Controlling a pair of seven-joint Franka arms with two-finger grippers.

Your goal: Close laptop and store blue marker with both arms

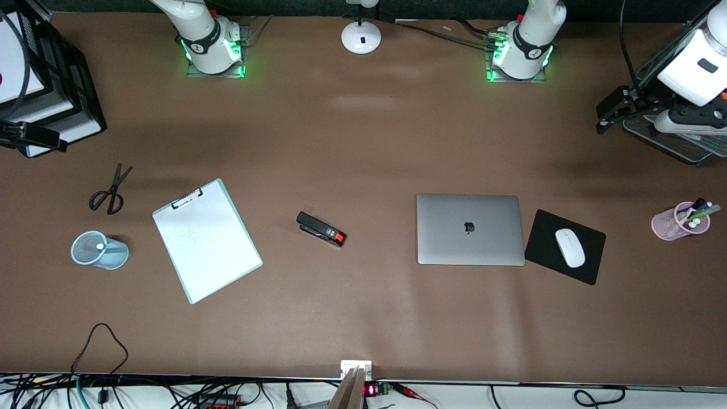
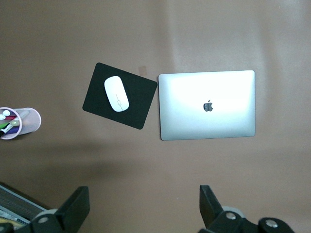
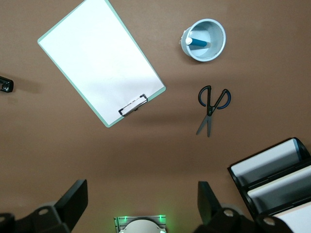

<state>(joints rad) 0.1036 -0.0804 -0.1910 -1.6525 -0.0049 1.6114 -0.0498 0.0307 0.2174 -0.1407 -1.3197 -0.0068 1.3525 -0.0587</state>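
The silver-grey laptop (image 1: pixel 470 229) lies shut on the table with its apple logo up; it also shows in the left wrist view (image 2: pixel 207 105). The blue marker (image 3: pixel 197 42) stands in a light-blue mesh cup (image 3: pixel 214 48) near the right arm's end; only its white tip (image 1: pixel 100 246) shows in the front view. My left gripper (image 1: pixel 610 111) is open and empty, up over the left arm's end of the table (image 2: pixel 145 208). My right gripper (image 1: pixel 34 138) is open and empty, up at the right arm's end (image 3: pixel 142 206).
A black mouse pad (image 1: pixel 590 258) with a white mouse (image 1: pixel 569 247) lies beside the laptop. A pink cup (image 1: pixel 670 226) holds other markers. A clipboard (image 1: pixel 207 240), scissors (image 1: pixel 111 190), a black stapler (image 1: pixel 321 229), stacked black trays (image 1: pixel 74 85) and a lamp base (image 1: pixel 361 37) are on the table.
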